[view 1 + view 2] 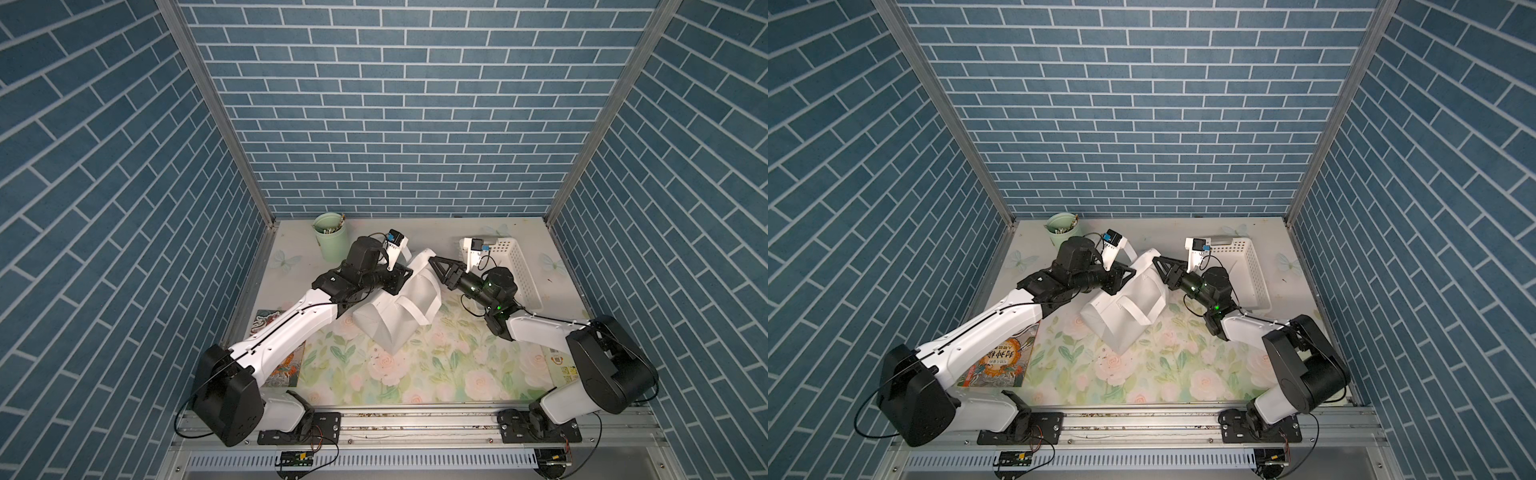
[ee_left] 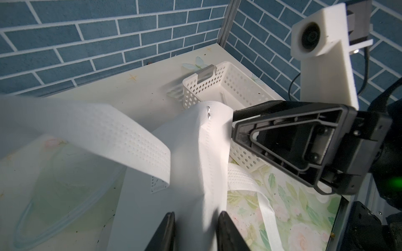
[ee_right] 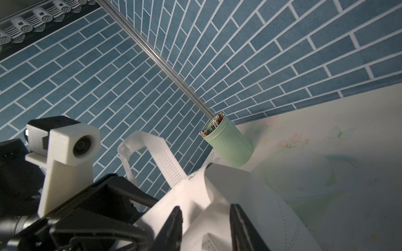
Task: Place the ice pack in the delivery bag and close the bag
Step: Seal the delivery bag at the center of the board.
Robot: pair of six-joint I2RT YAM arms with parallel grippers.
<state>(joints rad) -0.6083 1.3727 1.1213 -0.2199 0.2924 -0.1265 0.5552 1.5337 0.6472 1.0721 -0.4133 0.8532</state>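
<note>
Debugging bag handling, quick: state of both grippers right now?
Left gripper: open, jaws astride the delivery bag fabric, not clamped.
Right gripper: open, jaws astride the delivery bag rim.

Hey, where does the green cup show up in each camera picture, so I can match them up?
Top view: green cup in the far left corner of the table.
Top view: green cup, same far left corner.
Left wrist: not in it.
Right wrist: green cup near the picture's middle.
Shared landmark: the delivery bag, seen in all four.
</note>
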